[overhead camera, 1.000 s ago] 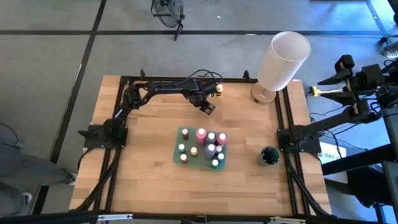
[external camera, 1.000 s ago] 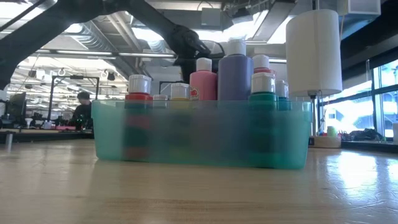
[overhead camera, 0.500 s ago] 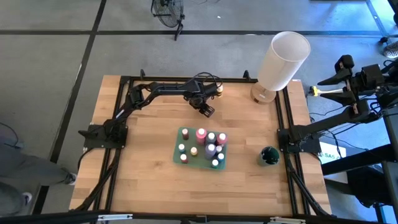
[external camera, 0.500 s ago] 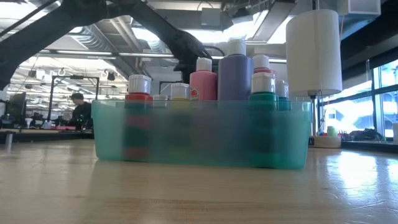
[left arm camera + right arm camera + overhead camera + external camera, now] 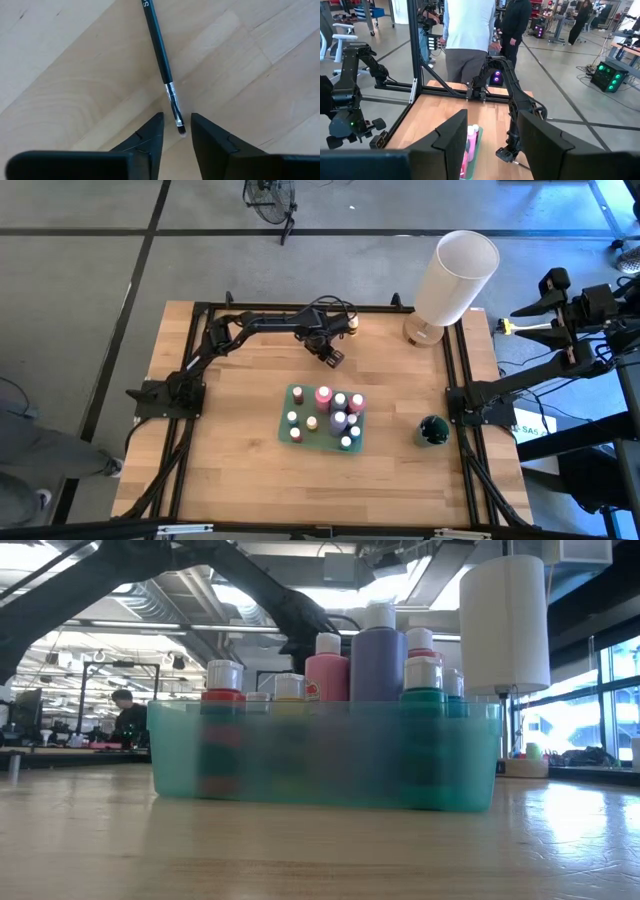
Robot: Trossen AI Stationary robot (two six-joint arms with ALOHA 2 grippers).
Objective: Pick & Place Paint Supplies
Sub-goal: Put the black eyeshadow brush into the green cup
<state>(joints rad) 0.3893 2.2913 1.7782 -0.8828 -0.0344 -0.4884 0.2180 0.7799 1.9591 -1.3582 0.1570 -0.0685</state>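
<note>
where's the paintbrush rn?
The paintbrush lies flat on the bare table, back-centre in the high view, its bristle tip between the left pincer's fingers, away from the green tray.

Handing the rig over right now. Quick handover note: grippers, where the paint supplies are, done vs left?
Left gripper: low over the far-centre of the table, fingers open and straddling the bristle end of a thin dark brush lying flat on the wood; not gripped yet.
Right gripper: open, empty, parked off the table's right side.
Done: paint bottles stand in the green tray at mid-table.
Left: grasp the brush and place it. A small yellow bottle stands loose near the far edge.
</note>
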